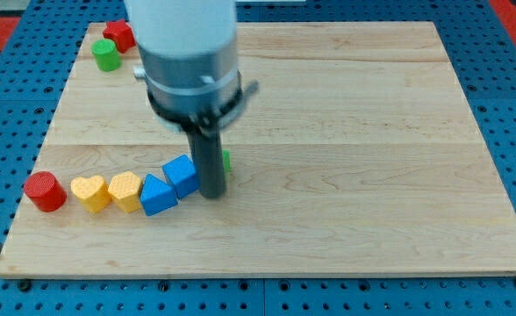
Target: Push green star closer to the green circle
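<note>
The green star [226, 161] is almost fully hidden behind my rod; only a green sliver shows at the rod's right side, near the board's middle left. The green circle [106, 54] stands at the view's top left corner of the board, far from the star. My tip [212, 193] rests on the board just in front of the star, touching or nearly touching the blue cube [182, 174] on its left.
A red block [119, 35] sits just above the green circle. A curved row runs left from the blue cube: a blue triangle [157, 196], a yellow hexagon, a yellow heart and a red cylinder [44, 191]. The wooden board [372, 175] lies on a blue pegboard.
</note>
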Robot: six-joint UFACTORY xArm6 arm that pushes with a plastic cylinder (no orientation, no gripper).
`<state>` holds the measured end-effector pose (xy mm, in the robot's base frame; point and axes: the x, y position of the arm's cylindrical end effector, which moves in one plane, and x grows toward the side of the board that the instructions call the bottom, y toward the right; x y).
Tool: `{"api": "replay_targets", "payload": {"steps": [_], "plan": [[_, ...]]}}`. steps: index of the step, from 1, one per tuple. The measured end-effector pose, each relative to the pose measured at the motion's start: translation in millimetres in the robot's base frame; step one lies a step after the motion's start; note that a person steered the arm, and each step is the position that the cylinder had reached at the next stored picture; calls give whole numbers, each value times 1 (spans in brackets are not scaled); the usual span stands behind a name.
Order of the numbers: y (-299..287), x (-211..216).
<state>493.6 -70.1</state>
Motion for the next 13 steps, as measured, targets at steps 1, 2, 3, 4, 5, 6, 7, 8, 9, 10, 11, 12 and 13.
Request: {"api": "replay_targets", "payload": {"steps": [1, 2, 3, 4, 5, 6, 7, 8, 9, 10, 11, 12, 13], "plan": [[-20, -49], [-11, -64], [14, -44], [50, -56], [34, -95], [21, -106], [19, -86], [35, -71], [6, -78], [-39, -117], [-68, -133], [-68, -126], [-76, -126]]}}
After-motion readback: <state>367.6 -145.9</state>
